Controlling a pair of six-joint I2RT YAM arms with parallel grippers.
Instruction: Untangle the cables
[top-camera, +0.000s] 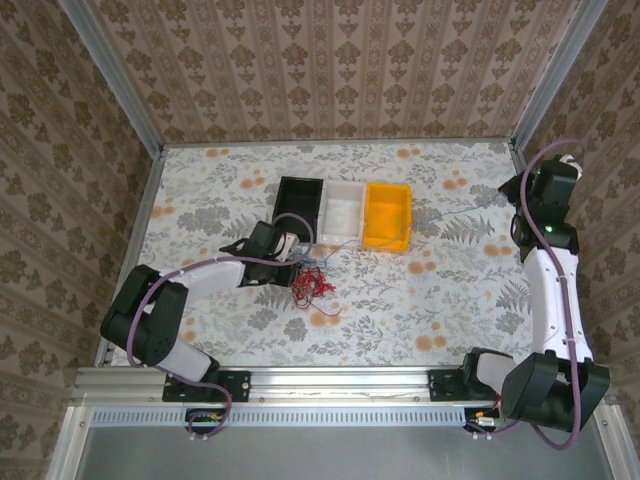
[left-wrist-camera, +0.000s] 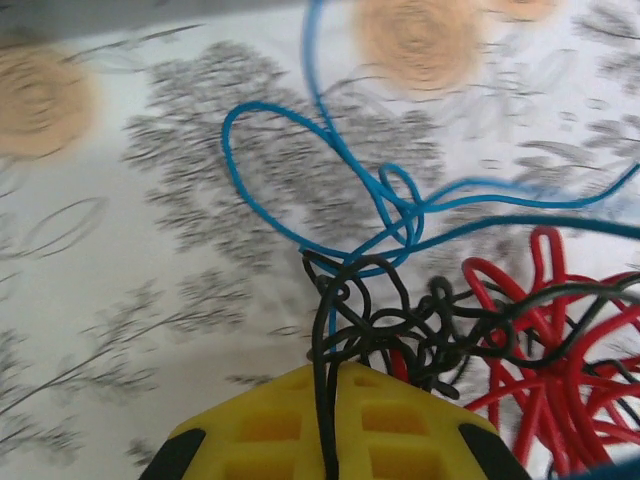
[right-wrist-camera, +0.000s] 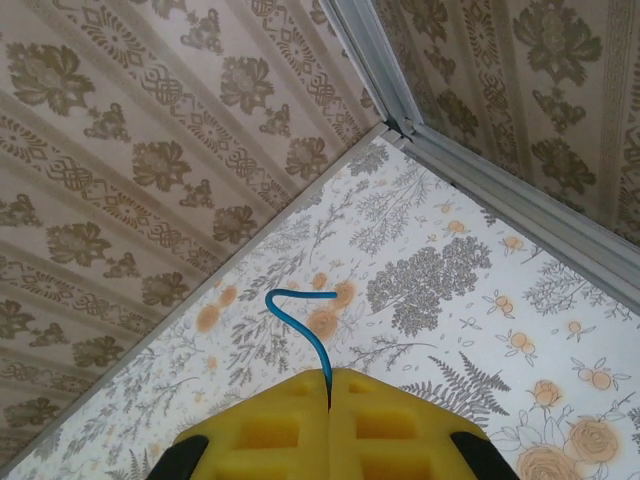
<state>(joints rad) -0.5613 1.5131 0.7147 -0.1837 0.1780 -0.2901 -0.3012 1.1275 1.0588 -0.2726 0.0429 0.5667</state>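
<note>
- I am in the pulling-apart step. The cables (top-camera: 310, 283) lie in one messy bunch on the table (top-camera: 200, 200), near the middle, a bit toward 7 o'clock.
- My left gripper (top-camera: 292, 255) sits at 10 o'clock of the bunch. In the left wrist view, the left gripper (left-wrist-camera: 330, 375) has its yellow fingers pinched tight on a black wire (left-wrist-camera: 325, 420). That wire runs up into a knot of black loops.
- My right gripper (top-camera: 515, 192) is far off at 2 o'clock of the bunch, near the right wall. In the right wrist view, the right gripper (right-wrist-camera: 328, 378) is squeezed on a blue wire (right-wrist-camera: 300, 296), and the wire's short end curls out past the fingers.
- The blue wire (left-wrist-camera: 405, 210) has a small knot and a big loop right by the black knot. I think it is not free yet.
- The red wires (left-wrist-camera: 540, 300) lie at 3 o'clock of the black knot, and black strands cross over them.
- Three bins (top-camera: 340, 210) stand at 12 o'clock of the bunch.
- Next, I think I should hold the black wire firm and pull the blue one slowly toward 2 o'clock. A fast pull could make the knot tighter or drag the whole bunch.
</note>
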